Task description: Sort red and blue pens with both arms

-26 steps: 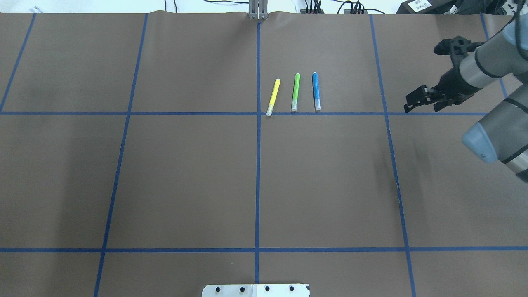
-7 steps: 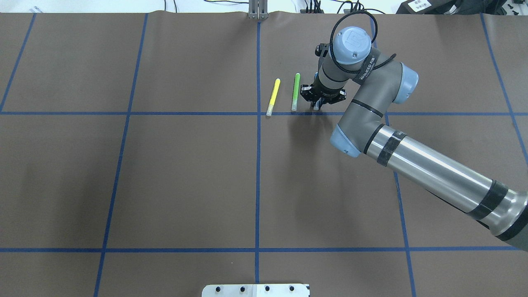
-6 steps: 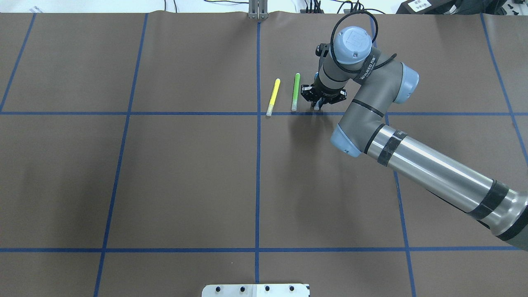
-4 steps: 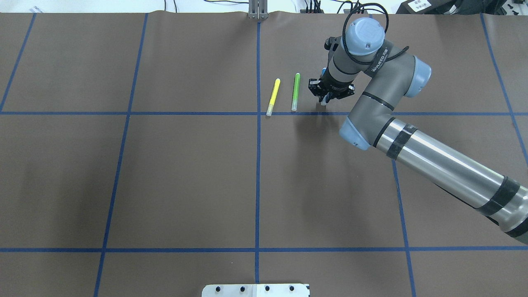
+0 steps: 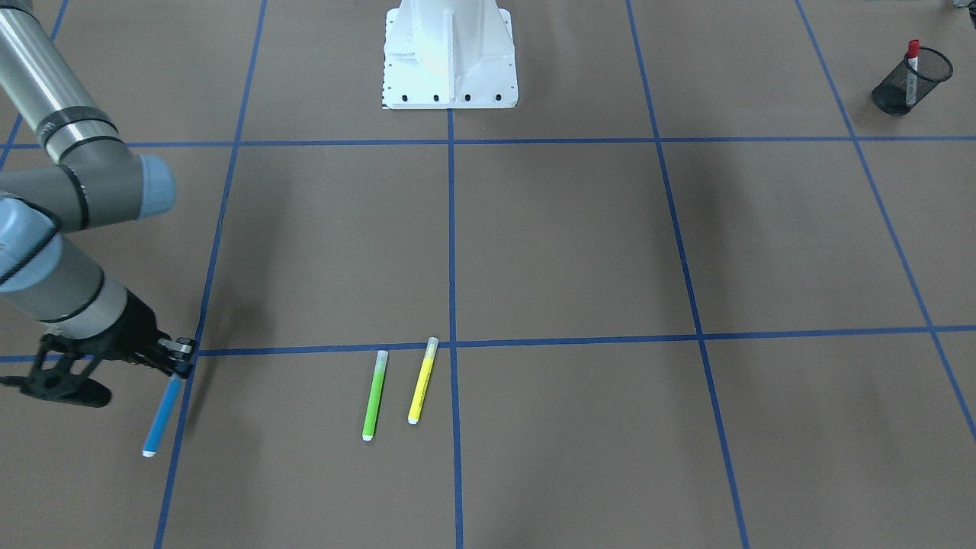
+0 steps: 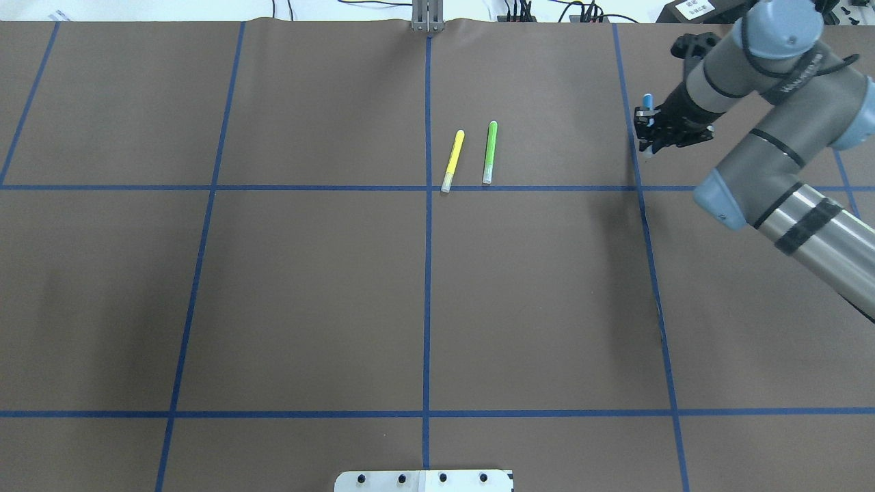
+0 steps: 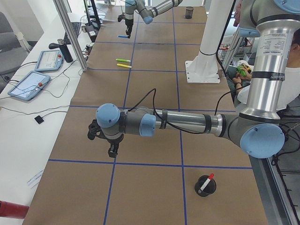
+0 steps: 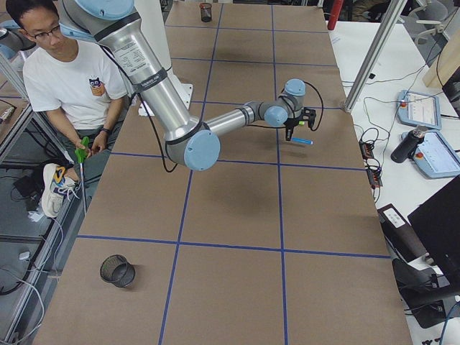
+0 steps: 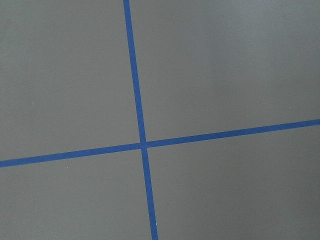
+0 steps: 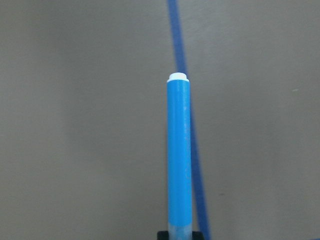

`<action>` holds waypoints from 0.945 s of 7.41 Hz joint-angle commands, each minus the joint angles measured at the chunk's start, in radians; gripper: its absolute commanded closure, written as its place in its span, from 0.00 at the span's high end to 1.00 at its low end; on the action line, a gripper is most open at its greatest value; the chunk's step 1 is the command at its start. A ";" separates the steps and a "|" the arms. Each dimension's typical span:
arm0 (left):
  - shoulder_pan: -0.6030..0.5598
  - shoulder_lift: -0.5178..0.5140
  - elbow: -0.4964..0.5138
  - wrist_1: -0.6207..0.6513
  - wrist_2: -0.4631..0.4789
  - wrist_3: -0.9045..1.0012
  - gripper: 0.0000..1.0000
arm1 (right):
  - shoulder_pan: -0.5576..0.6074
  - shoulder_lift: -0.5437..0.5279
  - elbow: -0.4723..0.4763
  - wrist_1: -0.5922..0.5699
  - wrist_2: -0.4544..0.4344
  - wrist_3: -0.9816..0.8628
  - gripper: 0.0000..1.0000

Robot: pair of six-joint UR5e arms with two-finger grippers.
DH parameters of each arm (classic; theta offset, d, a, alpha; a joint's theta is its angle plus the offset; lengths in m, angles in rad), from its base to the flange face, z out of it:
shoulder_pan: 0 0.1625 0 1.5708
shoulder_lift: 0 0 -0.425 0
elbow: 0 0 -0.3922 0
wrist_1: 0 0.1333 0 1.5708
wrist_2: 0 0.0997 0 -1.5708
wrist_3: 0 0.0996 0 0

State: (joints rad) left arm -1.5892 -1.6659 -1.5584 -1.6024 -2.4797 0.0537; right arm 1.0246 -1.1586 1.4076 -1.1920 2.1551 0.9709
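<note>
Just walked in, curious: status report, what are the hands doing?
Right hand shut on blue pen, held above mat. Left hand hovers, grip unclear. Red pen sits in mesh cup. Path clear.

Blue pen (image 10: 178, 150) upright at frame centre, white end on top, clear cap section at bottom edge. Black sliver of right gripper (image 10: 180, 236) at pen's lower end. Blue tape line (image 10: 175, 35) runs from top centre, passes behind pen, emerges on its right. Brown table surface (image 10: 75, 125) all round.
</note>
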 commanded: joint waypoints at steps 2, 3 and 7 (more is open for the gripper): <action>0.000 0.005 0.001 0.001 -0.005 0.000 1.00 | 0.158 -0.331 0.158 -0.015 0.006 -0.347 0.00; 0.000 0.005 0.003 0.002 -0.005 0.000 1.00 | 0.201 -0.469 0.222 -0.015 0.006 -0.477 0.00; 0.000 0.021 -0.006 -0.001 -0.007 0.005 1.00 | 0.340 -0.852 0.314 -0.027 0.076 -0.856 0.00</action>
State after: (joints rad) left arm -1.5892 -1.6537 -1.5604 -1.6022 -2.4863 0.0553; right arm 1.3137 -1.8941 1.7064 -1.2106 2.1823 0.2471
